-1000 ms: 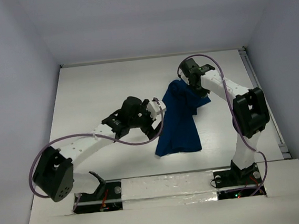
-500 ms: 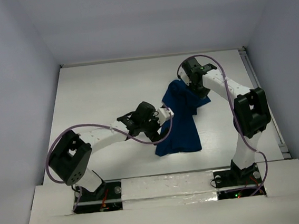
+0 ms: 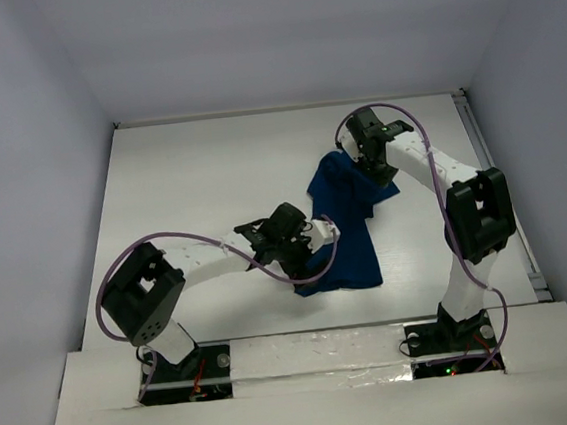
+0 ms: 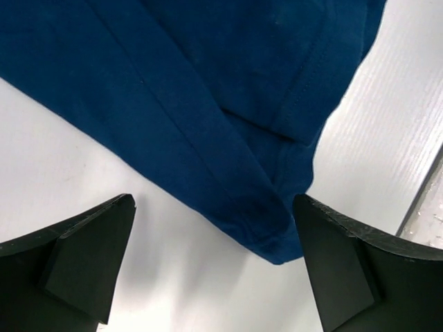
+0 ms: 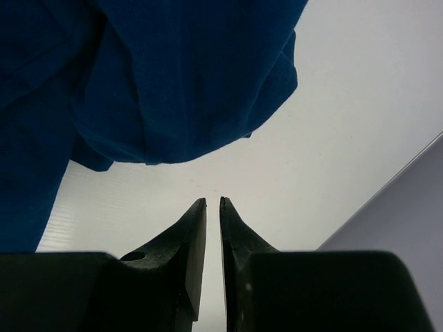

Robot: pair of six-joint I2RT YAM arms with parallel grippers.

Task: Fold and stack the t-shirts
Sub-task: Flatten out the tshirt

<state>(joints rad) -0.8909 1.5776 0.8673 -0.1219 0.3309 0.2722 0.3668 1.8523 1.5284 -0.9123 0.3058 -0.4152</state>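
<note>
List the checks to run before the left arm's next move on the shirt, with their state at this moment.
1. Left gripper open: ok, jaws wide apart.
2. T-shirt corner lying between them: ok, seen in the left wrist view.
3. Right gripper holding cloth: not ok, nearly shut with nothing between.
4. T-shirt spread flat: not ok, bunched at the far end.
5. Left gripper down at the table: cannot tell.
</note>
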